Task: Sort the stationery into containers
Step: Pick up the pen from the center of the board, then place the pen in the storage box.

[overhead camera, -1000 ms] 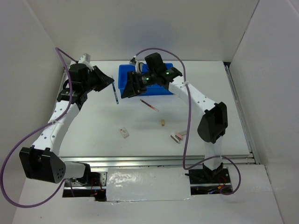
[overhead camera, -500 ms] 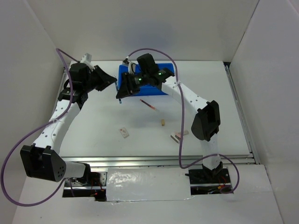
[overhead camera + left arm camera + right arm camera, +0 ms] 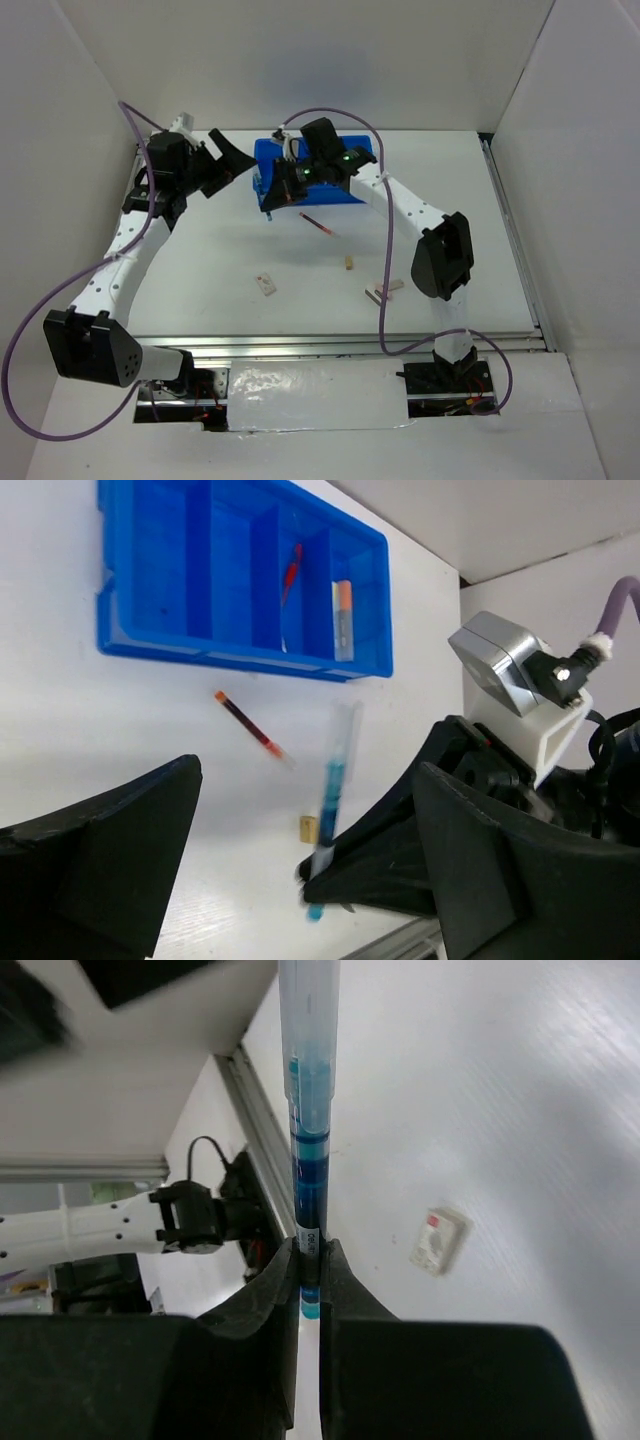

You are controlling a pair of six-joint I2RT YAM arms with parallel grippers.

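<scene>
My right gripper [image 3: 310, 1258] is shut on the near end of a blue pen [image 3: 308, 1110], which is roughly level above the table, just left of the blue tray [image 3: 340, 192]. The same pen [image 3: 333, 785] shows between my left gripper's [image 3: 235, 160] wide-open fingers [image 3: 110, 865], touching neither. In the tray's [image 3: 150, 645] compartments lie a red pen [image 3: 291, 568] and an orange marker [image 3: 343, 620]. On the table lie another red pen [image 3: 318, 224], a tan piece [image 3: 348, 263], a white eraser [image 3: 266, 285] and a pinkish block [image 3: 383, 291].
The right arm [image 3: 400, 205] reaches across the tray's front, hiding part of it. White walls enclose the table on the left, back and right. A metal rail [image 3: 340, 345] runs along the near edge by the arm bases.
The left gripper has opened and let go of the blue pen. The right gripper came in from the tray side, shut on the pen's near end, and now holds it.
</scene>
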